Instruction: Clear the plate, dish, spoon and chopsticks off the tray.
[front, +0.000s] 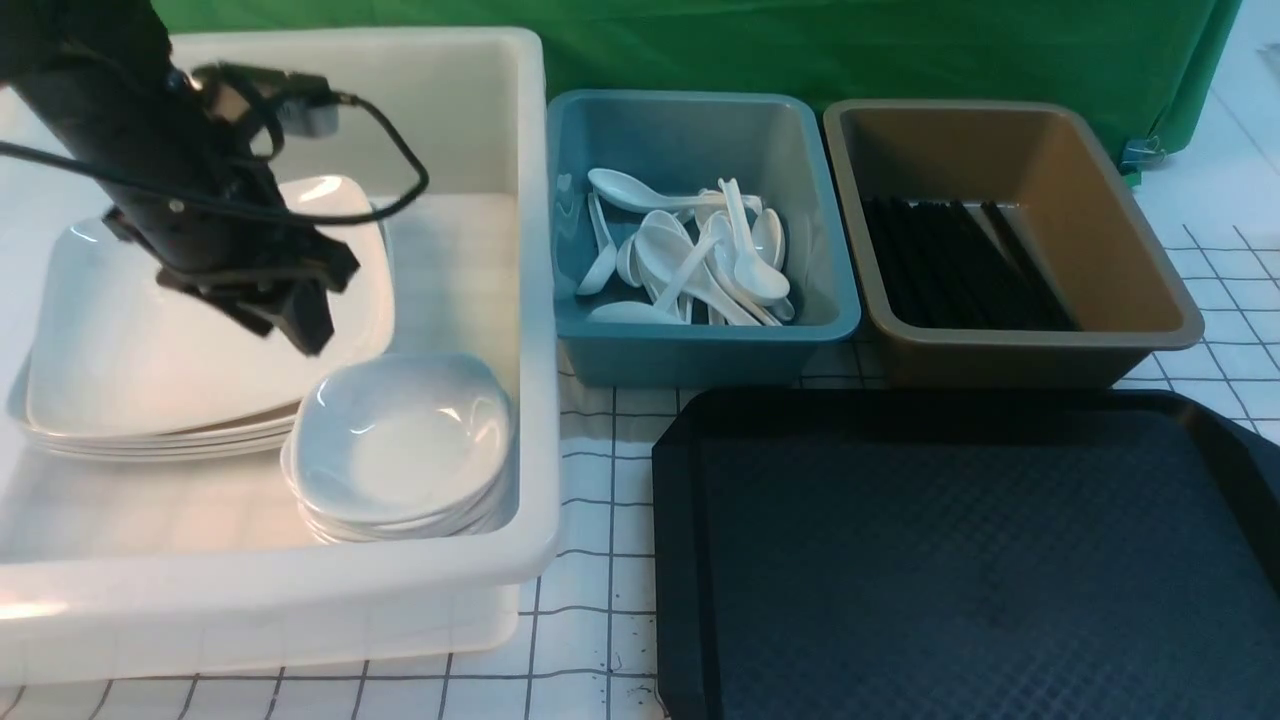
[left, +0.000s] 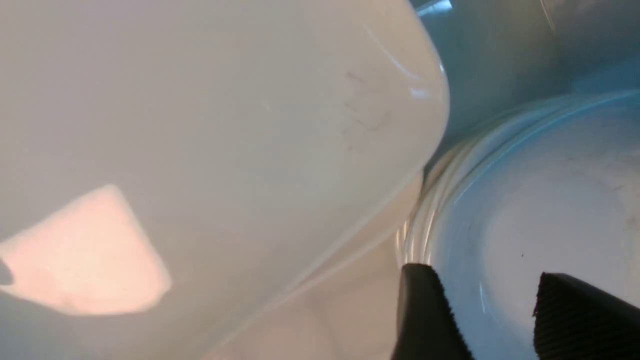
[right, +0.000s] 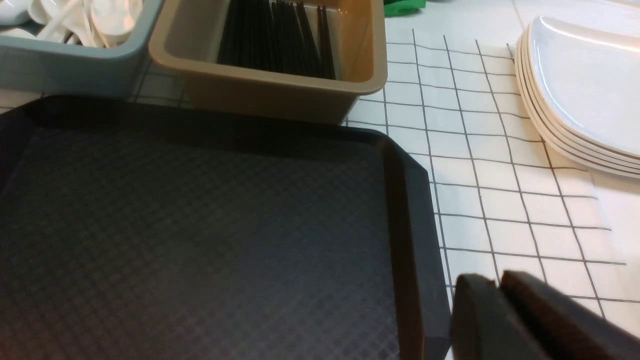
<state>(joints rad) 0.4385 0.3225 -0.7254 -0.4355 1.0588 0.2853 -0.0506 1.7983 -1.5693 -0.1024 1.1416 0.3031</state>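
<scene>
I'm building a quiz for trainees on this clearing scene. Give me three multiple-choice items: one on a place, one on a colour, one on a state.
1. Where are the spoons?
A. on the tray
B. in the teal tub
C. in the white bin

2. What colour is the tub holding the chopsticks?
A. brown
B. red
C. white

3. What is on the tray?
A. a plate
B. a dish
C. nothing

Answers:
1 B, they lie heaped in the teal tub.
2 A, the black sticks lie in the brown tub.
3 C, its textured surface shows bare in the front and right wrist views.
</scene>
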